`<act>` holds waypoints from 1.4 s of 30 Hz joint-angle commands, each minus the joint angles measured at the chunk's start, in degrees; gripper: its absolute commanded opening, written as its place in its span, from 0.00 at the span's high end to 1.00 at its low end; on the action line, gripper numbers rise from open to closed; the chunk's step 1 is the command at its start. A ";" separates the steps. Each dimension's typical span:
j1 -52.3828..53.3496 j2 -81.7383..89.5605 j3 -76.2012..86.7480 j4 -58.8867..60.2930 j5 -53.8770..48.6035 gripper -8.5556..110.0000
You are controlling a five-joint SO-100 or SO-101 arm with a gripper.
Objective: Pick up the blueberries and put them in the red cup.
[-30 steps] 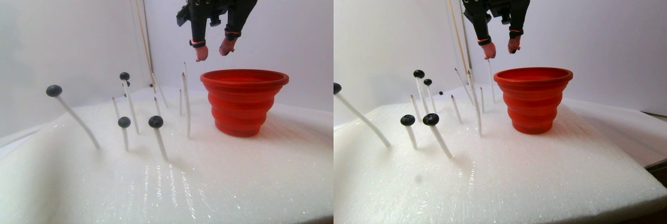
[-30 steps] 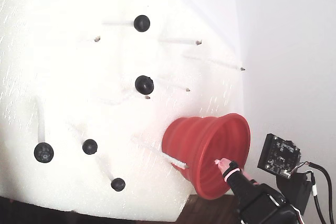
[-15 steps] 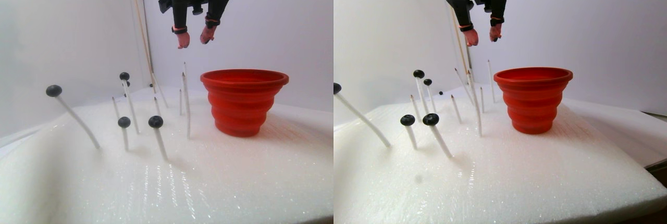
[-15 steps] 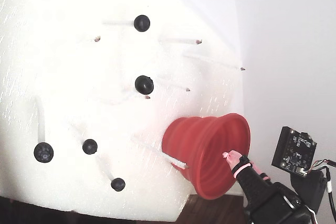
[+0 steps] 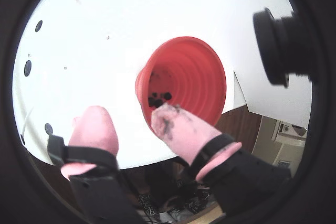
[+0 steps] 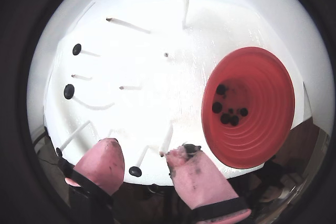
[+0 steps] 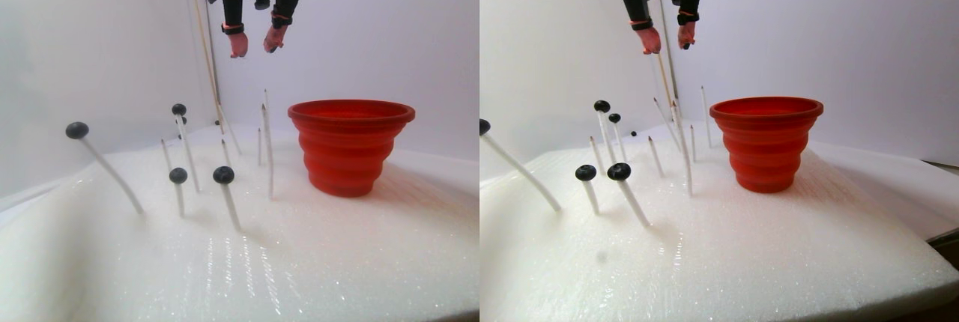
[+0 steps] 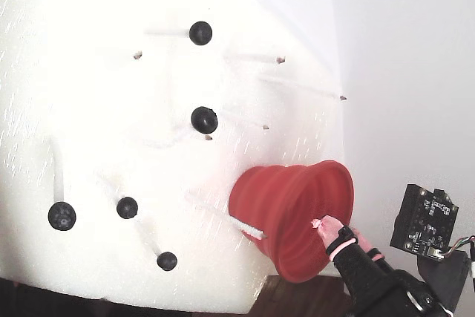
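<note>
The red cup (image 7: 348, 146) stands upright on the white foam at the right in the stereo pair view. Several blueberries (image 6: 228, 116) lie at its bottom in both wrist views, dark in the cup (image 5: 157, 99). More blueberries sit on thin white sticks left of the cup: one far left (image 7: 76, 129), two near the front (image 7: 223, 174), two further back (image 7: 178, 109). The fixed view shows several of them on the foam (image 8: 204, 119). My gripper (image 7: 255, 41) hangs high above the sticks, up and left of the cup. It is open, its pink fingertips (image 6: 107, 153) stained dark, with nothing between them.
Bare sticks with brown tips (image 7: 267, 150) stand between the berries and the cup. A tall wooden rod (image 7: 201, 37) leans at the back wall. The foam pad (image 8: 111, 280) ends near the cup's side, with dark floor beyond. A small circuit board (image 8: 427, 220) rides near the arm.
The open gripper has risen and drifted left in the stereo pair view, from just above the cup's left rim to high over the bare sticks. Cup and berries have not moved.
</note>
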 commanded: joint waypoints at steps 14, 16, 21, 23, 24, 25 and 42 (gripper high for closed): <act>-6.06 4.48 -0.44 1.58 1.58 0.79; -6.59 4.39 -0.35 1.58 1.76 0.79; -7.91 3.52 -0.18 1.49 1.76 0.79; -8.35 2.46 -0.44 1.05 1.85 0.79; -8.53 1.93 -0.53 0.79 1.85 0.79; -8.70 1.58 -0.62 0.44 2.02 0.78; -12.83 -8.44 -3.69 -5.45 3.08 0.78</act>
